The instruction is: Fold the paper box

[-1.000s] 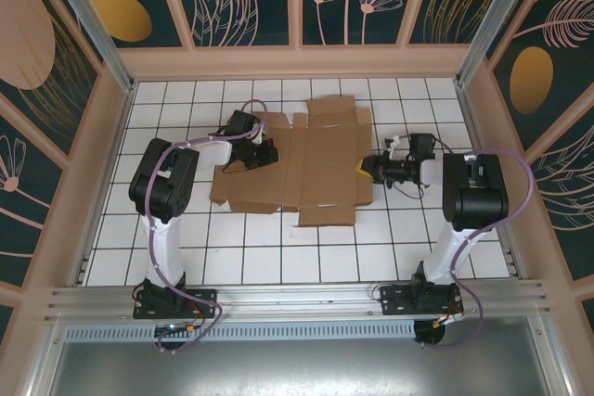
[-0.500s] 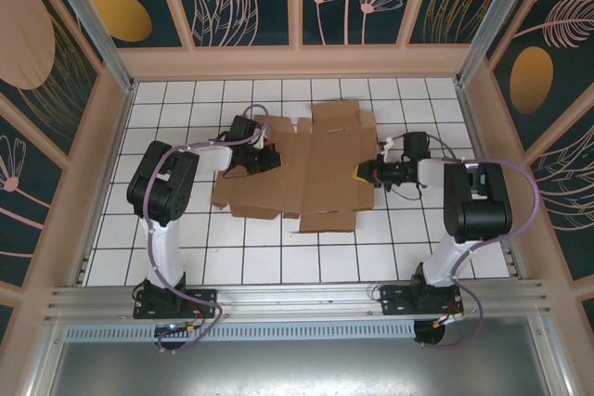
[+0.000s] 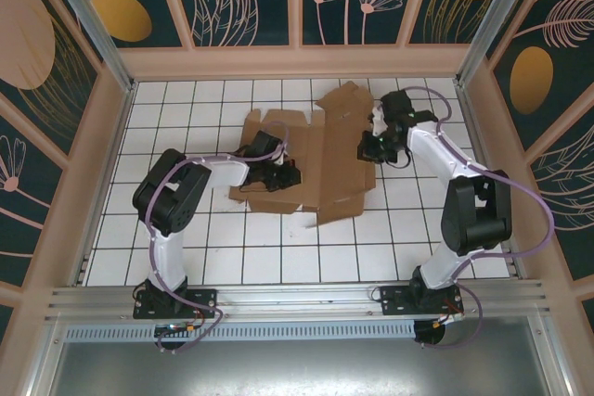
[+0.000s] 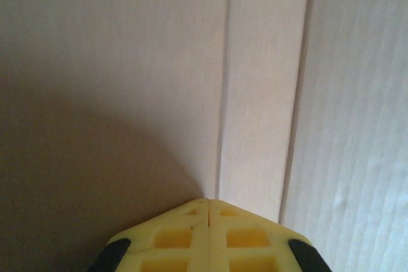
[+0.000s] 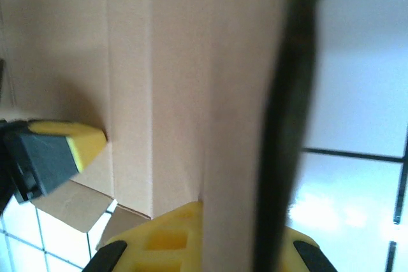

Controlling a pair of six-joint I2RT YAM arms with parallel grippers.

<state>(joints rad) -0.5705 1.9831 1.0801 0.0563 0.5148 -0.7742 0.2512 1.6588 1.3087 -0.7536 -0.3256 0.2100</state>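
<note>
My right hand (image 3: 369,147) is closed tight on the right edge of the plain brown cardboard sheet (image 3: 320,159), and that side stands raised off the white tiled tabletop (image 3: 186,108). My left hand (image 4: 209,203) has its yellow fingertips pressed together, holding nothing, and bears down on the sheet's left part near mid-tabletop.

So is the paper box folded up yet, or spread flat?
Mostly spread: the paper box lies as an open sheet on the tiles, only its right side raised.
</note>
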